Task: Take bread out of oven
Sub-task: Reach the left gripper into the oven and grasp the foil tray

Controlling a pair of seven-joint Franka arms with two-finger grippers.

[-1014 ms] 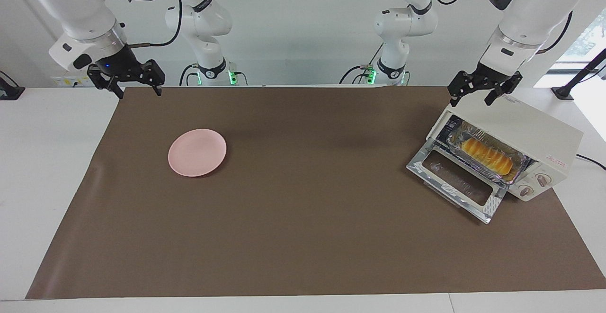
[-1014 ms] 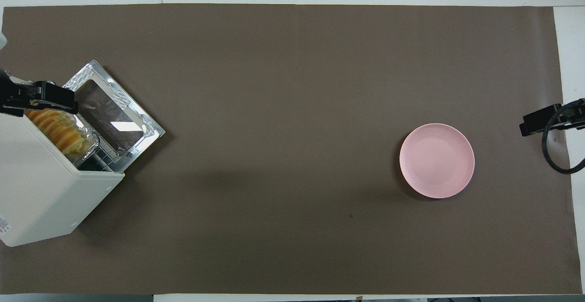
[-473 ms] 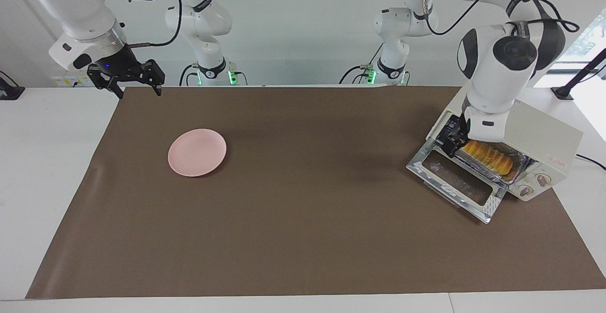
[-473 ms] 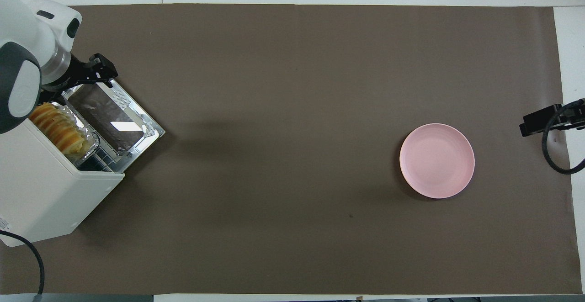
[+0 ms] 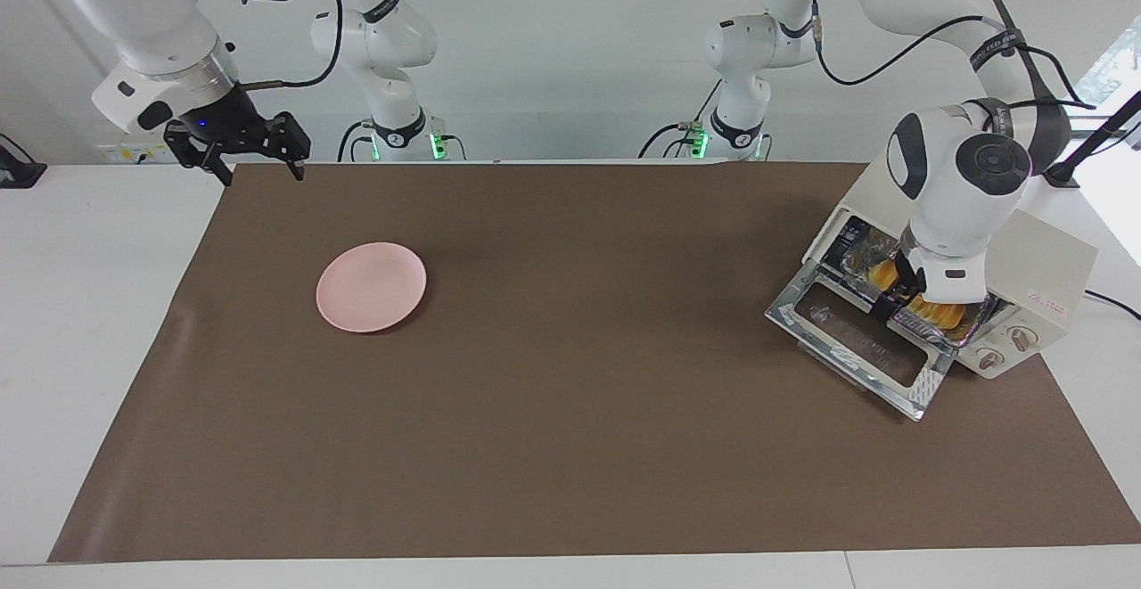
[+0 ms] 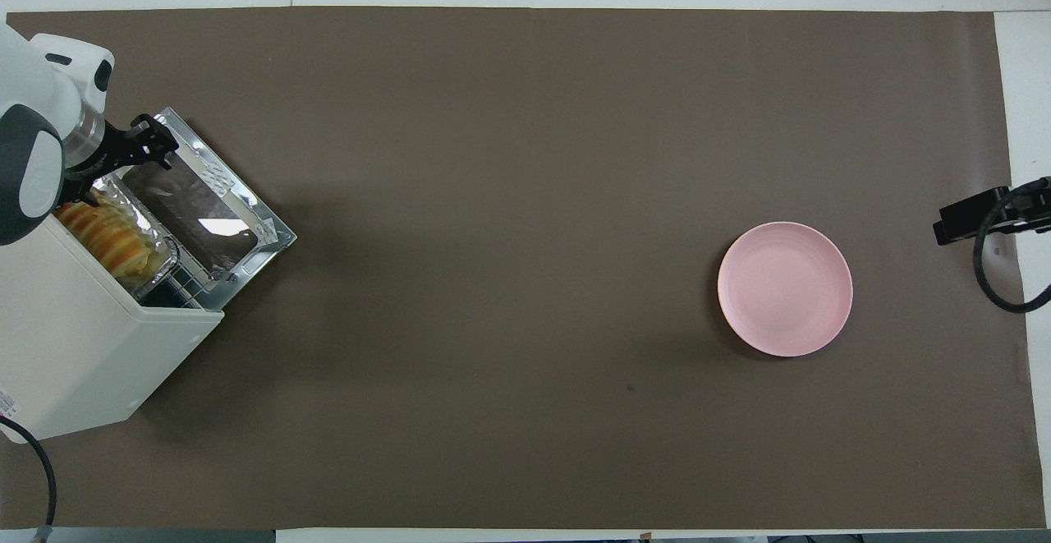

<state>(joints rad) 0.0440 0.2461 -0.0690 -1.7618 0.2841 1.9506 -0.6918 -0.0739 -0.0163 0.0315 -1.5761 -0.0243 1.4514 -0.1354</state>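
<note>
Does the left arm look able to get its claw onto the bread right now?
Probably yes. The oven door is dropped open, the bread lies exposed in its foil tray, and the open left claw is already at the oven mouth beside it.

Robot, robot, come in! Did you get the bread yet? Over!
Left gripper open at oven mouth. Bread not grabbed, in foil tray. Right gripper open, waiting. Door down.

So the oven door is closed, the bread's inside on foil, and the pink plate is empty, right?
Not quite: the oven door is dropped open, as the facing view shows. The bread does sit inside on foil, and the pink plate is empty.
</note>
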